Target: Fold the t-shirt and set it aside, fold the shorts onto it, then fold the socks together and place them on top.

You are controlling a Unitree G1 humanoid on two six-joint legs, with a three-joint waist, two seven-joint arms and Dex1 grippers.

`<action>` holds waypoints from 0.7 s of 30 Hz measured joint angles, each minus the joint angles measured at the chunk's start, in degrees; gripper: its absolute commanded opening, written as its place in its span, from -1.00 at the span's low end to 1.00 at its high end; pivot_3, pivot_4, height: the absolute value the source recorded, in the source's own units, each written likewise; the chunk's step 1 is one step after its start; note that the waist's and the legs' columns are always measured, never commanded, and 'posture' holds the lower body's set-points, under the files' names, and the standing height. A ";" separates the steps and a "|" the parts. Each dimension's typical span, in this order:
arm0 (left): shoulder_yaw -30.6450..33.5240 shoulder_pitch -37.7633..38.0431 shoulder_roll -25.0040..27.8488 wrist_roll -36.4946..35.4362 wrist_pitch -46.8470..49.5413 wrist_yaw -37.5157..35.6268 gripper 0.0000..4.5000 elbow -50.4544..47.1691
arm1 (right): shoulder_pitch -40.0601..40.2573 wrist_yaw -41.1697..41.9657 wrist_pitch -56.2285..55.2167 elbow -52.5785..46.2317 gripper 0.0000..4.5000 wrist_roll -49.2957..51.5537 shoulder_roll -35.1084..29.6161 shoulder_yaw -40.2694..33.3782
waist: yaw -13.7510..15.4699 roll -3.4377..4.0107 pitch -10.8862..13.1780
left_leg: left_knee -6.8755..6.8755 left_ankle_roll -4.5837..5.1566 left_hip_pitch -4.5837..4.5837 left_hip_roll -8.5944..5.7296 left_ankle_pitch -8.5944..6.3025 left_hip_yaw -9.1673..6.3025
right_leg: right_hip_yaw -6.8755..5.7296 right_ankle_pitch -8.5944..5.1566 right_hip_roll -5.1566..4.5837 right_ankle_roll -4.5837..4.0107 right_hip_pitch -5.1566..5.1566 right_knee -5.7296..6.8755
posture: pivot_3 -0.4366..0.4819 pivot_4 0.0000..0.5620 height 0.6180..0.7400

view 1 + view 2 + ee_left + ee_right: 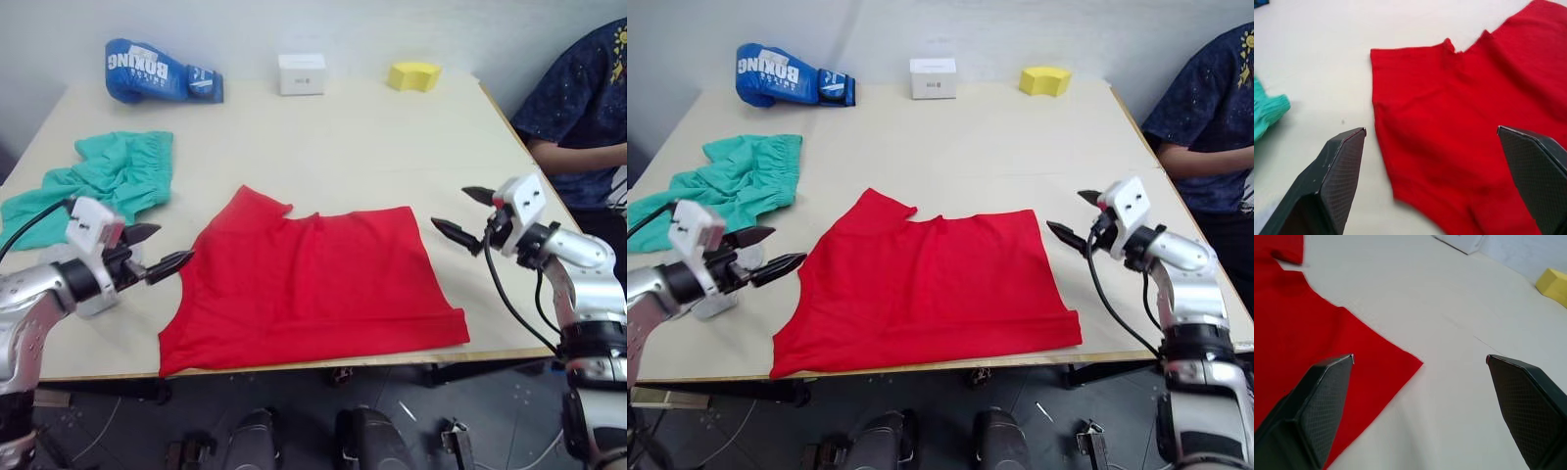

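Note:
The red t-shirt lies spread flat on the table near the front edge, sleeve toward the far left and neck toward the left. The teal shorts lie crumpled at the left. My left gripper hovers open just left of the t-shirt's left edge, holding nothing. My right gripper is open beside the t-shirt's far right corner, also holding nothing. A pale grey patch under my left wrist may be the socks, mostly hidden.
A blue boxing glove, a white box and a yellow sponge sit along the far edge of the table. A person in a dark blue shirt sits at the right side.

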 measured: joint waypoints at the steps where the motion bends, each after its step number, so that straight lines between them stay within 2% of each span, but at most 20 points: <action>1: -2.12 -3.88 -0.78 1.44 0.21 0.98 1.00 3.06 | -3.41 0.22 -0.31 4.75 0.97 -1.13 0.65 0.67 | 0.00 -0.01 0.01 | 0.00 -0.12 0.01 0.00 0.07 0.06 | 0.04 0.00 0.03 0.00 -0.05 0.05 | -0.05 -0.47 1.00; 7: -13.95 -20.97 -6.51 8.73 1.17 1.90 1.00 21.22 | -16.73 0.00 -1.21 28.68 0.97 -8.10 4.82 4.64 | 0.06 -0.19 0.13 | 0.09 -0.30 -0.25 -0.06 0.23 0.74 | 0.18 0.01 0.28 0.05 -0.71 0.37 | -0.05 -0.47 1.00; 10: -17.52 -27.57 -8.43 13.15 -0.92 2.76 1.00 30.04 | -21.13 -0.19 -1.44 35.25 0.97 -9.76 6.81 4.90 | -0.25 -0.22 0.18 | 0.14 -0.19 -0.31 -0.03 0.23 1.01 | 0.31 0.07 0.26 0.17 -0.86 0.38 | -0.05 -0.47 1.00; 16: -17.97 -30.49 -9.08 17.08 -3.73 4.01 1.00 39.82 | -25.61 -1.92 -0.89 40.68 0.97 -13.08 8.99 5.24 | -0.99 -0.22 0.18 | 0.24 -0.15 -0.21 0.06 0.20 1.21 | 0.51 0.08 0.16 0.20 -0.88 0.47 | -0.05 -0.47 1.00; 21: -17.54 -30.80 -9.76 18.12 -5.52 4.66 1.00 42.91 | -26.29 -4.65 0.60 42.88 0.97 -14.53 11.83 5.06 | -1.12 -0.23 0.18 | 0.41 -0.15 -0.18 0.06 0.20 1.22 | 0.66 0.10 0.13 0.23 -0.88 0.68 | -0.05 -0.47 1.00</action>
